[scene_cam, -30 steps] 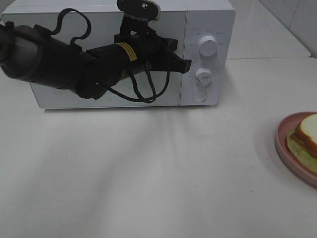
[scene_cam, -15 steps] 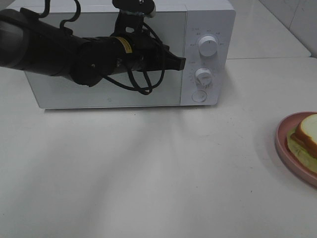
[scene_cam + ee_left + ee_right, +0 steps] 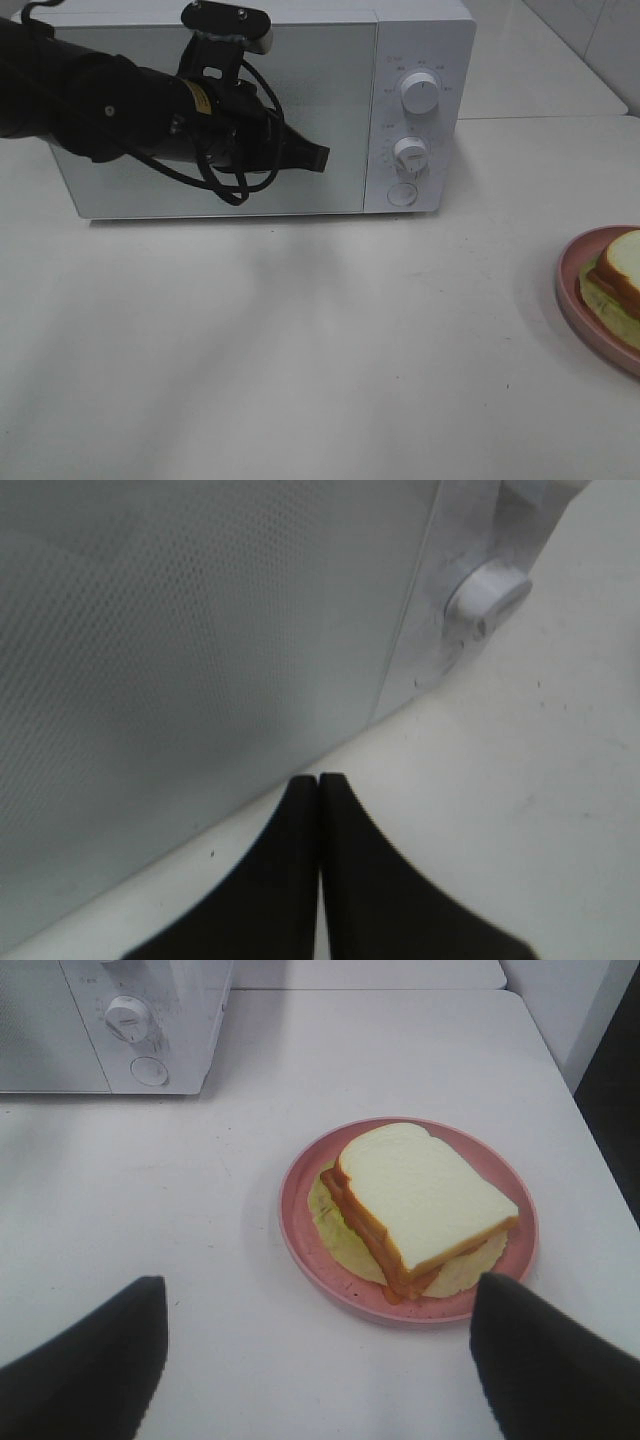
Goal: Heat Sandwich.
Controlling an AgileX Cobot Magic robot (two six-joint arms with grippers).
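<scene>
A: From the high camera, what shows?
B: A white microwave stands at the back of the tabletop, door closed. The left gripper hangs in front of the door glass, fingers pressed together, holding nothing. At the right edge, the sandwich lies on a pink plate, partly cut off by the frame.

A: And the left wrist camera?
B: The two dark fingers meet tip to tip, just in front of the microwave's door, near a white knob.

A: The right wrist camera?
B: The right gripper hovers above the tabletop, its fingers spread wide, empty. The sandwich sits on the plate beyond them, well apart from the microwave.
</scene>
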